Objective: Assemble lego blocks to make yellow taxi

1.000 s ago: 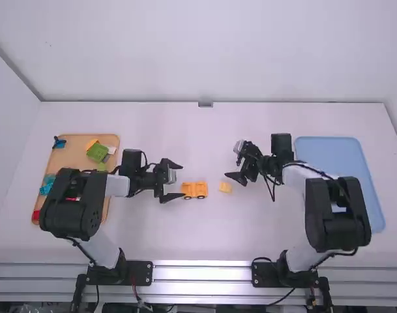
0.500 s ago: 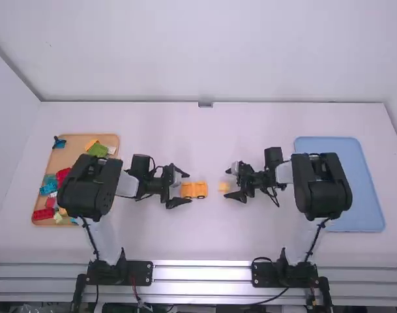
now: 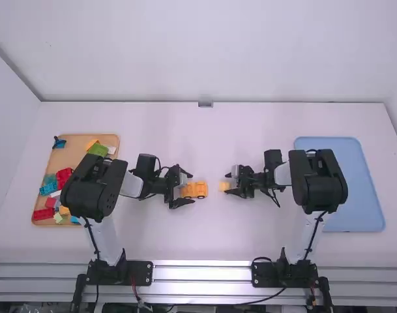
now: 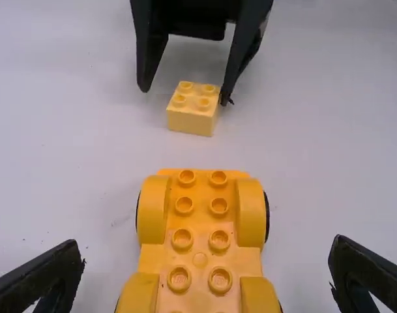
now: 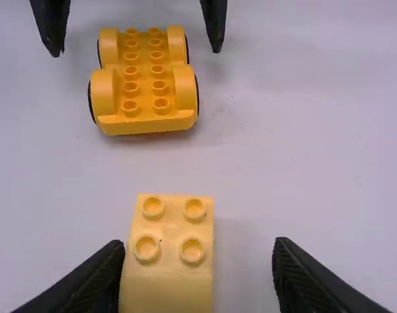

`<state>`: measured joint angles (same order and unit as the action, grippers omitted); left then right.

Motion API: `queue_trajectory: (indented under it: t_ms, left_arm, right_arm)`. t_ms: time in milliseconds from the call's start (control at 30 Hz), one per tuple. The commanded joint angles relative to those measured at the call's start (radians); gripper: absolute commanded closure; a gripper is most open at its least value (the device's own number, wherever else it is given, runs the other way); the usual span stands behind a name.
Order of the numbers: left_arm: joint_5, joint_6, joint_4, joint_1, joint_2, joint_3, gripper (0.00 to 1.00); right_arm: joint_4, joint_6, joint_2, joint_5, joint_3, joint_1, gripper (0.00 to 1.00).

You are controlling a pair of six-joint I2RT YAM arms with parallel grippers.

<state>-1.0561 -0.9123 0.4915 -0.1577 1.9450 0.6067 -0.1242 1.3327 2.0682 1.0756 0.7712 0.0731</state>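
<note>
At three o'clock from the wheeled base (image 3: 198, 190), the block (image 5: 171, 228) awaits gripping. Left tool (image 4: 206, 251) and right tool (image 5: 201, 246) gape; the right should close next.

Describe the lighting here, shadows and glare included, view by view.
High view: bright, even light, with white glare on the metal rails between the arm bases. Left wrist view: soft, faint shading on the table around the yellow 2x2 brick. Right wrist view: a diffuse shadow along the orange-yellow wheeled base's near edge.

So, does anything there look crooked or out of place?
Nothing looks spilled or broken. Slightly odd: the small yellow brick sits off-centre between the right gripper's open fingers, much nearer one than the other.
</note>
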Motion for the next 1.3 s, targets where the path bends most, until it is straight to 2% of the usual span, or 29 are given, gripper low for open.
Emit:
queue_trajectory:
  t_ms: [0,133,300,400,467,500,533,633,867,933,1067,1133,1267]
  left_arm:
    - [0.0,0.0,-0.001,-0.013,0.015,0.001,0.01]
    - [-0.001,0.0,-0.001,-0.013,0.015,0.002,0.01]
    - [0.0,-0.001,-0.002,-0.013,0.015,0.0,0.01]
    - [0.003,0.0,-0.006,-0.012,0.015,0.002,0.01]
    - [0.009,-0.005,-0.002,-0.013,0.019,0.0,0.01]
    - [0.023,-0.004,0.0,-0.012,0.024,0.0,0.01]
    - [0.03,-0.004,0.0,-0.012,0.027,0.0,0.01]
    - [0.035,-0.004,-0.001,-0.013,0.05,0.007,0.01]
    - [0.026,-0.005,0.0,-0.028,0.073,0.02,0.0]
    - [0.029,-0.009,-0.002,-0.04,0.073,0.023,0.04]
    - [0.08,-0.097,-0.007,-0.085,0.074,0.023,0.19]
    - [0.127,-0.073,0.001,-0.098,0.074,0.023,0.21]
    - [0.178,-0.045,0.007,-0.105,0.074,0.023,0.35]
  right_arm:
    - [-0.014,-0.019,0.019,-0.024,-0.02,0.014,0.47]
    - [-0.033,-0.079,0.019,-0.091,-0.021,0.039,0.57]
    - [-0.032,-0.079,0.019,-0.08,-0.021,0.024,0.58]
    - [-0.026,-0.08,0.019,-0.076,-0.018,0.013,0.64]
    - [-0.028,-0.079,0.018,-0.045,-0.019,0.003,0.75]
    - [-0.026,-0.08,0.016,-0.022,-0.018,-0.002,0.88]
    - [-0.025,-0.08,0.013,-0.011,-0.017,-0.003,0.9]
    - [-0.006,-0.079,-0.009,0.009,-0.017,-0.009,0.9]
    - [0.093,-0.08,-0.171,-0.032,-0.019,0.028,0.86]
    - [0.105,-0.079,-0.209,-0.06,-0.019,0.039,0.86]
    - [0.103,-0.126,-0.271,-0.137,-0.019,0.08,0.9]
    - [0.106,-0.124,-0.275,-0.142,-0.019,0.096,0.91]
    - [0.106,-0.124,-0.275,-0.134,-0.019,0.119,0.92]
